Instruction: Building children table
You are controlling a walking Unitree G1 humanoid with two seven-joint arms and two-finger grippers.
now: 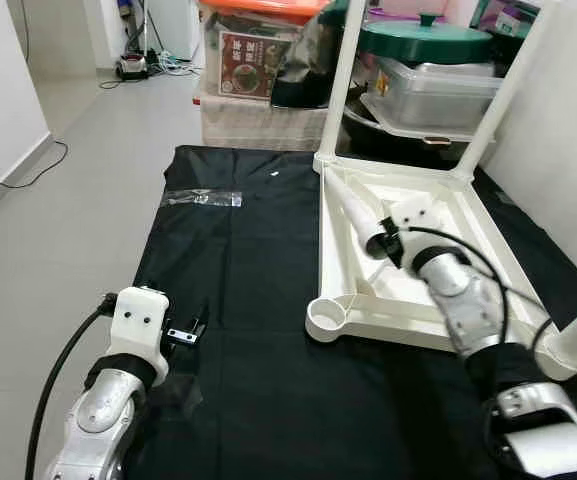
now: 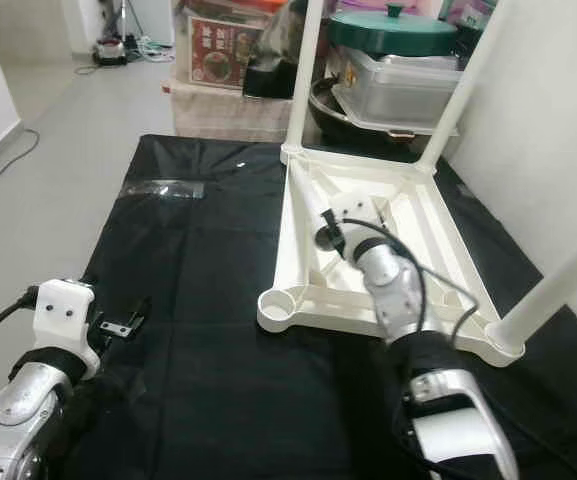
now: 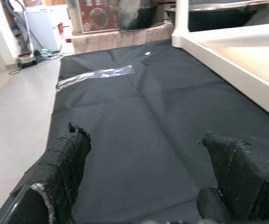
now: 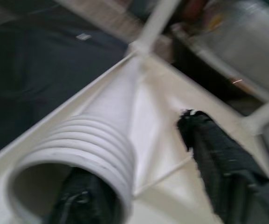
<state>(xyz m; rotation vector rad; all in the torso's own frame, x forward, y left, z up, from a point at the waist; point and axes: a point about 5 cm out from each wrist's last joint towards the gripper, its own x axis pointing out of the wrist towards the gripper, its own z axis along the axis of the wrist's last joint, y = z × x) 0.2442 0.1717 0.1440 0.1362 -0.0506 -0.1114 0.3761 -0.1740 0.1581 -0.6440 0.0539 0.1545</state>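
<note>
One right finger inside hollow table leg (image 1: 353, 208), the other outside, threaded end toward robot.

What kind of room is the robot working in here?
Probably a home's spare or storage corner: stacked plastic storage bins and a green-lidded pot stand against the wall, and an upturned white children's table lies on a black floor mat.

White plastic tabletop (image 1: 488, 245) lies upside down on the black mat. Three legs stand upright in corner sockets. A loose, thread-ended leg (image 1: 353, 208) lies inside.
</note>
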